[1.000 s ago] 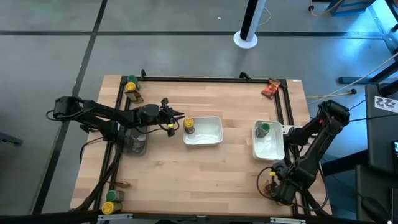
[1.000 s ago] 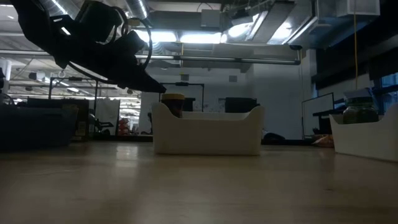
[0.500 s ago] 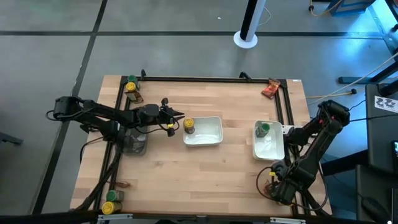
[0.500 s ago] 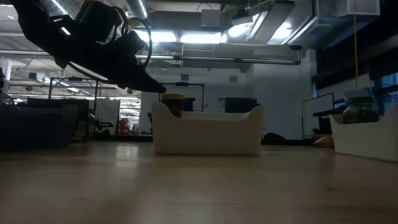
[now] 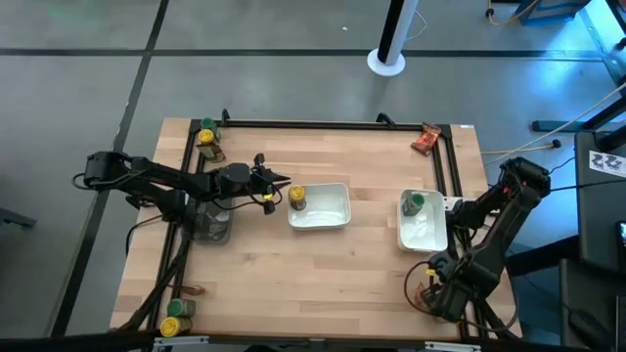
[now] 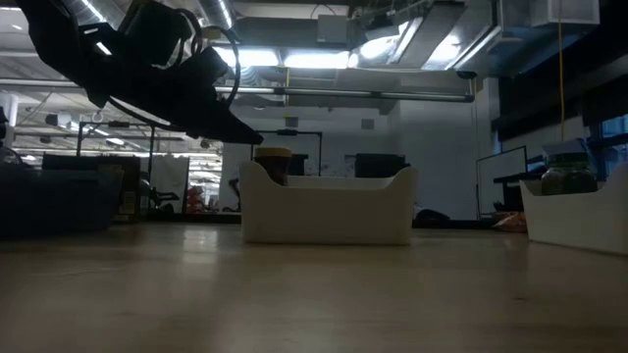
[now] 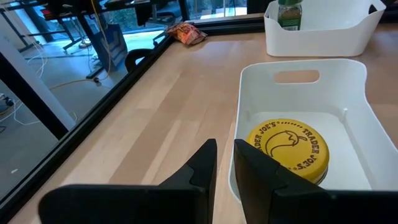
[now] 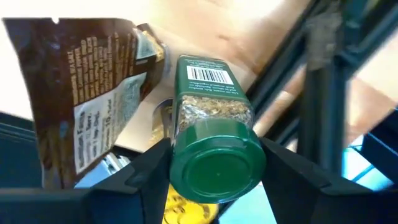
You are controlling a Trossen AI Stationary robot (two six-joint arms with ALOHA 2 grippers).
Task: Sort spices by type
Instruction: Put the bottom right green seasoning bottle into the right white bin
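Note:
In the right wrist view a jar with a green lid (image 8: 214,124) sits between the fingers of my right gripper (image 8: 217,167), which is shut on it at the table's near right corner (image 5: 430,291). A brown packet (image 8: 93,93) lies beside it, and a yellow lid (image 8: 186,210) shows below it. My left gripper (image 7: 224,167) hovers shut and empty just above the left rim of the middle white tray (image 5: 333,217). In that tray stands a yellow-lidded jar (image 7: 288,147). The right tray (image 5: 423,231) holds another green-lidded jar (image 5: 415,203). My right gripper pinches the jar between its two fingers, one on each side, at its green lid (image 8: 217,163). The fingers come from above, slanting steeply down. The lid end faces the wrist, and the jar's bottom (image 8: 205,68) points away. I cannot tell whether the jar is clear of the table.
A yellow-lidded jar (image 5: 205,135) stands at the far left corner, and a red-orange packet (image 5: 424,140) lies at the far right corner. More jars (image 5: 174,318) sit at the near left corner. A clear grey bin (image 5: 210,223) stands under my left arm. A black frame (image 5: 323,123) borders the table.

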